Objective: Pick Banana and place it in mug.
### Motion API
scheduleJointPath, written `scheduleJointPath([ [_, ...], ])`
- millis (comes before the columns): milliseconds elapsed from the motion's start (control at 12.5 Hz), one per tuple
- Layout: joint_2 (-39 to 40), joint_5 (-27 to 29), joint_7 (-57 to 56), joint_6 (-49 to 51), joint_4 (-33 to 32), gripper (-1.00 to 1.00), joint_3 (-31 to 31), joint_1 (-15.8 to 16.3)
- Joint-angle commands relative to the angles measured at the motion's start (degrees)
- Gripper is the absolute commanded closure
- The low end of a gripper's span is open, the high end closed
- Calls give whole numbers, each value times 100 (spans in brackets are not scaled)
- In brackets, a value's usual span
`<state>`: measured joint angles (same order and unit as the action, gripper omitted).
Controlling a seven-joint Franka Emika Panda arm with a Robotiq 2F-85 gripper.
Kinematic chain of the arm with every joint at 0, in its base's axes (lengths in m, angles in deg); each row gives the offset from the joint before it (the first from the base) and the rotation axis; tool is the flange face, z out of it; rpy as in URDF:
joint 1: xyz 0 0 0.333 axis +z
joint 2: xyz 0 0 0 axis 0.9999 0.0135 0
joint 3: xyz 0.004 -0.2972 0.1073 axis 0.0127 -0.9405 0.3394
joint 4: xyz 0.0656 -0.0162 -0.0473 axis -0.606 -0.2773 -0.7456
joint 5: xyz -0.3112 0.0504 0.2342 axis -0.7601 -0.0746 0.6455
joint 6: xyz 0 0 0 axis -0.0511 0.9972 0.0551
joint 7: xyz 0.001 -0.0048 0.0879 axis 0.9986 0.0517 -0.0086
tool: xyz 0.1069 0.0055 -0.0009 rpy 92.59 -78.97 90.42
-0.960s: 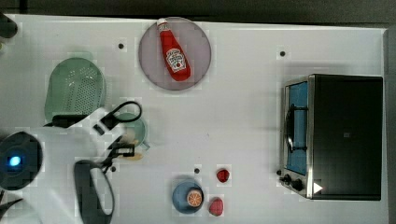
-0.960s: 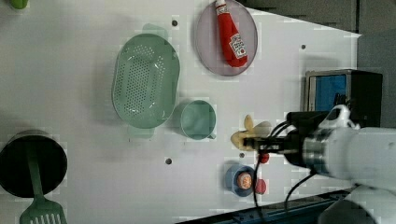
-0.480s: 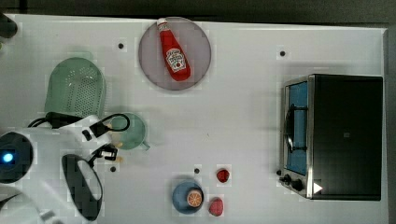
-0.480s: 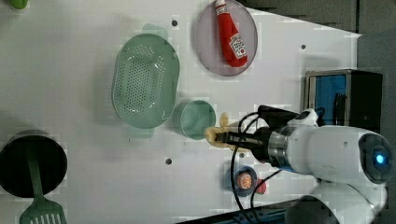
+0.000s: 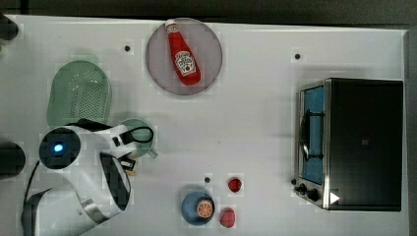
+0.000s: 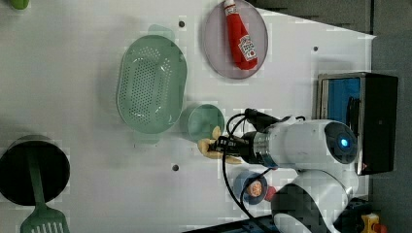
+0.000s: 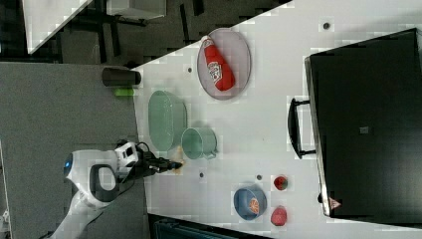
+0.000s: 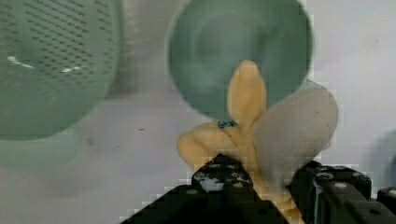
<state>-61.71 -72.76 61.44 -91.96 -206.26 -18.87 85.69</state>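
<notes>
Top view looks straight down on the whole tabletop (image 5: 255, 137). Left and right views sit high too, angled from opposite ends. Wrist view is super close, facing the mug (image 8: 238, 51). All four share the mug and colander (image 5: 78, 96).

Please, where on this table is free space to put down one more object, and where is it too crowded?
The widest bare patch lies between the ketchup plate, the mug and the toaster oven. A second lies at the left view's left, between the colander and the black pot. It is crowded near the blue bowl and red fruits.
</notes>
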Motion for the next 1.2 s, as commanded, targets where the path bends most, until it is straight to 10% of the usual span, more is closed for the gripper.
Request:
scheduleJointPath([
  [80, 112, -118, 922, -250, 69, -6, -108, -80],
  [400, 200, -211, 943, -589, 27, -95, -147, -81],
  [1200, -1601, -192, 930, 1913, 1396, -100, -1536, -315],
])
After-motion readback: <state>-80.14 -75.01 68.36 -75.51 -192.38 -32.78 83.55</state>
